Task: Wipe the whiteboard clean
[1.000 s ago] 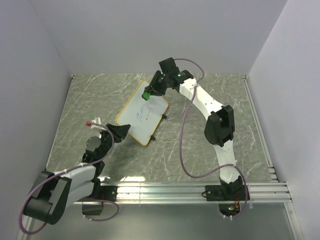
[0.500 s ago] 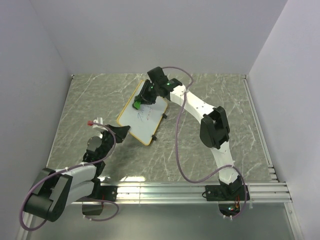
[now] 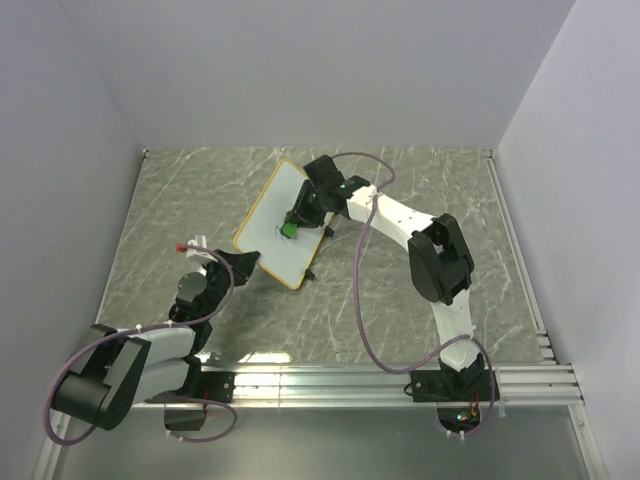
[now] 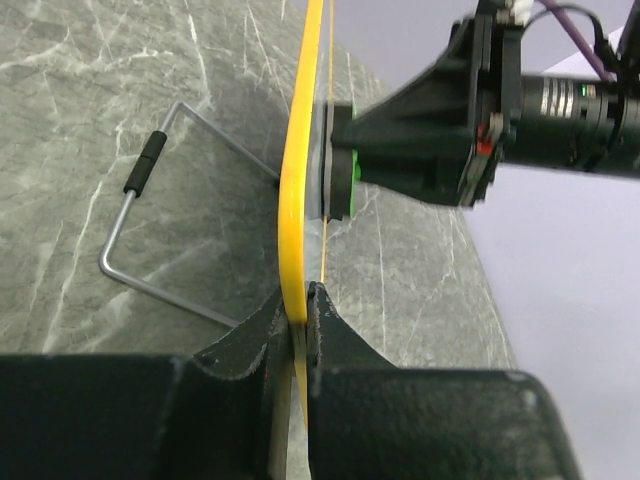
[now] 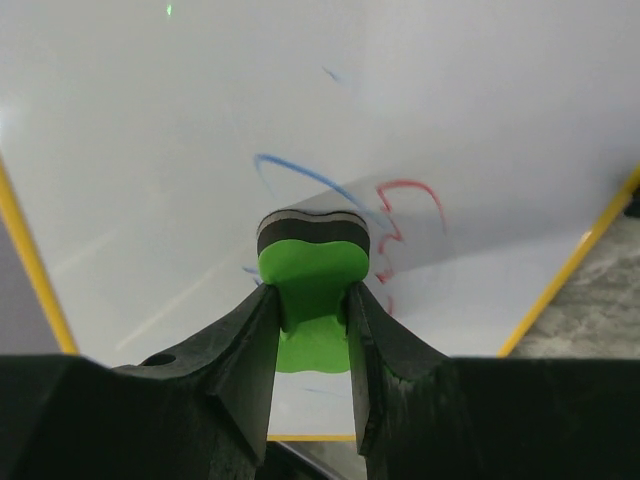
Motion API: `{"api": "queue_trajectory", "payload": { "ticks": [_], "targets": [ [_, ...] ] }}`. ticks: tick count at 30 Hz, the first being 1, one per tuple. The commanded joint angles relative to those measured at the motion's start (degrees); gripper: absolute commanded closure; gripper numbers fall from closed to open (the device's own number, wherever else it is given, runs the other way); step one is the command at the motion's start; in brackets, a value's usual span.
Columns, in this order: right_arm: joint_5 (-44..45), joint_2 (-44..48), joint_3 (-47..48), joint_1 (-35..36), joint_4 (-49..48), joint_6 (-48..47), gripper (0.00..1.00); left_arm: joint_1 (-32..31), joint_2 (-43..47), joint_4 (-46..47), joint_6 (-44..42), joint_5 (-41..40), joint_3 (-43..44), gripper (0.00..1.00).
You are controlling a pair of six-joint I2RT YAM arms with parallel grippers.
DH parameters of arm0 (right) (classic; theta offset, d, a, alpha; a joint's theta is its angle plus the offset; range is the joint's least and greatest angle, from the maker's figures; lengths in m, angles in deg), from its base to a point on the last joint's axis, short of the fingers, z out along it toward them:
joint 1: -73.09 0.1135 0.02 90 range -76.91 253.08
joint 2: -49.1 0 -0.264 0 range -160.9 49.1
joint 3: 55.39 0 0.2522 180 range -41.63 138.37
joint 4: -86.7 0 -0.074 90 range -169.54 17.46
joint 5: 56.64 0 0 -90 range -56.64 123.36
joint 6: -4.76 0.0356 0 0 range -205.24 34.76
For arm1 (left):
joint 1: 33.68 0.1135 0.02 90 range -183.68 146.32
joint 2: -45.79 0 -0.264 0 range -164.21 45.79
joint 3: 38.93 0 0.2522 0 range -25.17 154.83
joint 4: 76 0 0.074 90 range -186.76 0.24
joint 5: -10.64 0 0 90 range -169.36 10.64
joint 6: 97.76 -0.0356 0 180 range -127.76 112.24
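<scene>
- Wiping the whiteboard point(image 3: 266, 214) with the green eraser point(image 5: 313, 262): we are judging the erase as underway, not finished.
- We are seeing the right fingers point(image 5: 266, 318) closed on the eraser's green body, with its dark felt face pressing on the white surface.
- We are seeing the left fingers point(image 4: 322, 320) pinching the board's yellow-orange rim at its near corner. They are holding it tilted up off the tabletop point(image 3: 430, 190), with the wire stand point(image 4: 140, 215) behind it.
- We are placing the board at the far left-centre of the tabletop, between the two arms.
- A blue stroke point(image 5: 300, 175) and a red squiggle point(image 5: 405, 195) are showing just past the eraser, so we are taking those as the next target.
- We are advising flat felt contact, overlapping passes across both marks, and a push light enough that the rim is not slipping out of the left pinch.
- We are flagging the risk that too hard a press is tipping or twisting the board.
</scene>
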Motion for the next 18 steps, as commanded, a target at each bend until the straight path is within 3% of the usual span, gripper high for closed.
{"api": "queue_trajectory", "payload": {
  "ticks": [1,6,13,18],
  "targets": [
    [0.99,1.58,-5.98,4.79,1.68,-1.68,1.00,-0.86,-0.54,0.47,-4.45,0.39,-3.03,0.99],
    [0.81,0.19,-4.51,6.82,1.50,-0.89,1.00,-0.95,0.25,-0.85,-4.98,0.12,-3.12,1.00],
    [-0.24,-5.26,11.99,6.74,3.09,0.69,1.00,-1.56,-0.10,-0.94,-4.98,0.56,-3.03,1.00],
    [-1.30,-8.78,18.52,6.47,3.00,2.98,1.00,-1.74,0.34,-1.64,-4.98,0.74,-3.12,1.00]
  ]
}}
